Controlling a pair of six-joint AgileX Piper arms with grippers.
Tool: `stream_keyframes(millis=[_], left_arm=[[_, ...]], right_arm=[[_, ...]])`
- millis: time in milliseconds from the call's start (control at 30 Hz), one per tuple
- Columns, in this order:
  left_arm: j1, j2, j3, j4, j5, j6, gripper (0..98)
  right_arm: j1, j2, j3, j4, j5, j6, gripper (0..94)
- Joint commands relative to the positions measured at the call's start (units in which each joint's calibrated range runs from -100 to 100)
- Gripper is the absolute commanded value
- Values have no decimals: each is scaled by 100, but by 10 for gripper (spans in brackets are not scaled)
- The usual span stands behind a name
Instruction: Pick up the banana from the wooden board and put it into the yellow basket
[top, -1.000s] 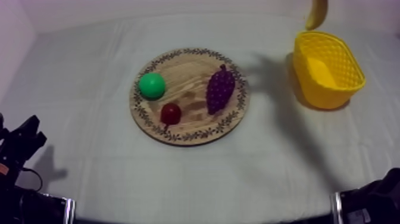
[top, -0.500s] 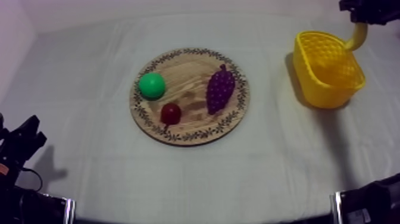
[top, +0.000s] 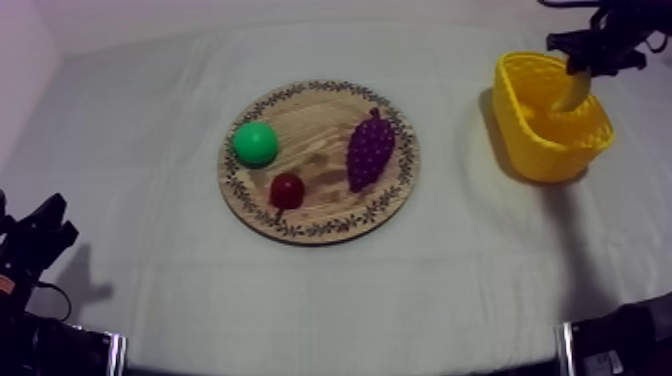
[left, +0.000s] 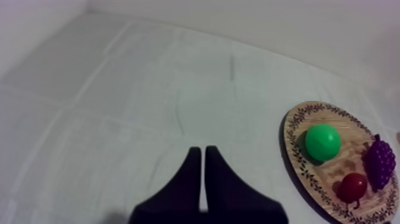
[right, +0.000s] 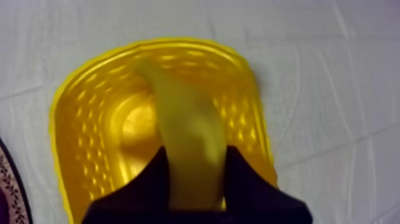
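Note:
My right gripper (top: 580, 66) hangs over the yellow basket (top: 515, 112) at the table's right, shut on the banana (top: 571, 93), which points down into the basket. In the right wrist view the banana (right: 189, 140) sits between my two black fingers (right: 153, 179), right above the basket's (right: 83, 107) open inside. The round wooden board (top: 310, 130) lies mid-table with a green round fruit (top: 256, 143), a small red fruit (top: 287, 189) and a bunch of grapes (top: 369, 149). My left gripper (left: 202, 156) is shut on nothing, low at the left, away from the board (left: 300, 119).
The grey-white cloth stretches open between the board and the basket and along the table's front. My left arm (top: 35, 245) rests at the lower left edge. In the left wrist view the green fruit (left: 322, 142), red fruit (left: 352, 186) and grapes (left: 381, 161) sit on the board.
My right gripper has carried the banana from beyond the basket's far rim to over it and lowered it, so the banana now dips inside. The left arm has not moved.

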Motion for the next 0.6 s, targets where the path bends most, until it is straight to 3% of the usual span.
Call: stream_keyframes(millis=[0,67,233,333,433,567], left_arm=[[2,0,1,0,0,1,0],[2,0,1,0,0,2,0],[2,0,1,0,0,3,0],[2,0,1,0,0,2,0],[2,0,1,0,0,1,0],[2,0,1,0,0,0,0]], right_arm=[[14,269,-8,0,-17,8,83],[47,441,-10,-29,-69,36,108],[106,753,-28,-110,-225,183,470],[104,809,-45,-134,-292,280,574],[111,679,24,-169,-378,342,553],[110,80,486,-152,-654,360,405]])
